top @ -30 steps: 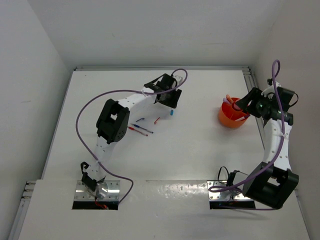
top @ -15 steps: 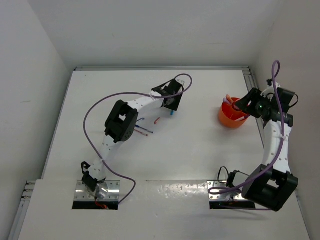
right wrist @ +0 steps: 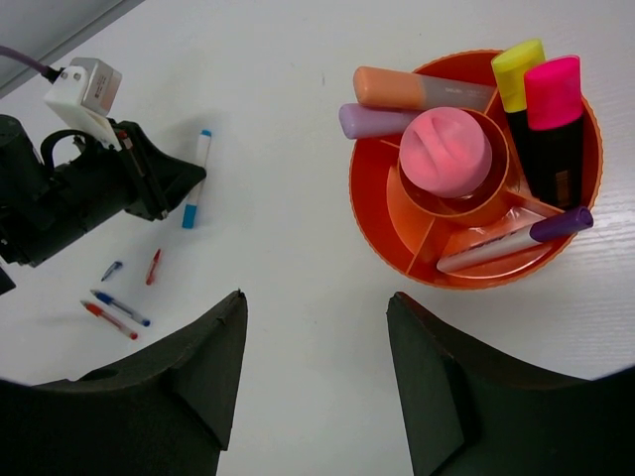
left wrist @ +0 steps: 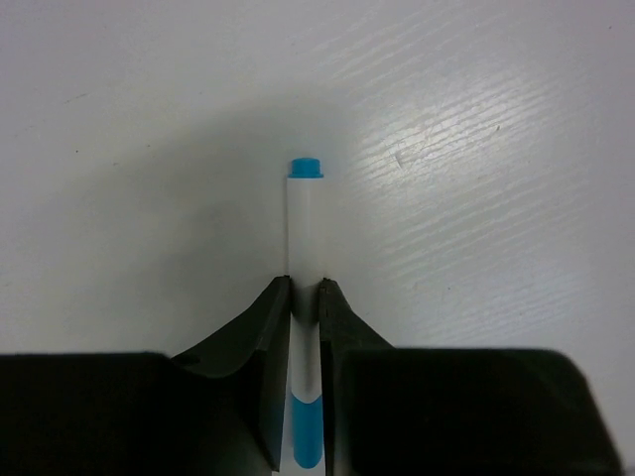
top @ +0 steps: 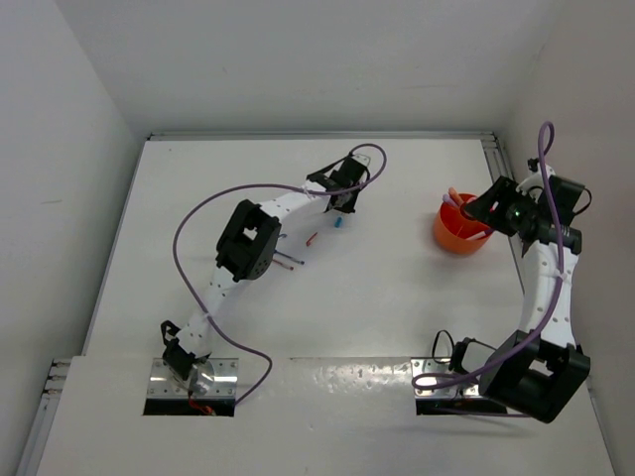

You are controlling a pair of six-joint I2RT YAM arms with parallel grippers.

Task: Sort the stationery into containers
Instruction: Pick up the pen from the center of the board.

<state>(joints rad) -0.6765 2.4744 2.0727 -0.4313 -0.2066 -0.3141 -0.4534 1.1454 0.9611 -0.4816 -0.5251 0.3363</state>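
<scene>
My left gripper (left wrist: 306, 290) is shut on a white marker with blue ends (left wrist: 306, 233), pinching its barrel low over the table. In the top view the left gripper (top: 341, 201) is at the back middle, and the marker's blue tip (top: 338, 223) pokes out in front. The orange bowl (right wrist: 372, 223) holds a pink-capped bottle (right wrist: 444, 151), orange-grey (right wrist: 422, 89), lilac (right wrist: 365, 121), yellow (right wrist: 516, 74) and pink (right wrist: 554, 99) markers and a purple pen (right wrist: 516, 241). My right gripper (right wrist: 317, 297) is open and empty, above the table beside the bowl (top: 456, 233).
A short red pen (right wrist: 152, 266), a short blue one (right wrist: 111, 270), and a long blue pen (right wrist: 121, 307) beside a long red pen (right wrist: 104, 317) (top: 291, 261) lie left of the held marker. In the top view they sit under the left forearm. Walls close the back and both sides.
The left arm has stretched further right and back, and its gripper has settled over the blue-ended marker. The right arm has hardly moved.
</scene>
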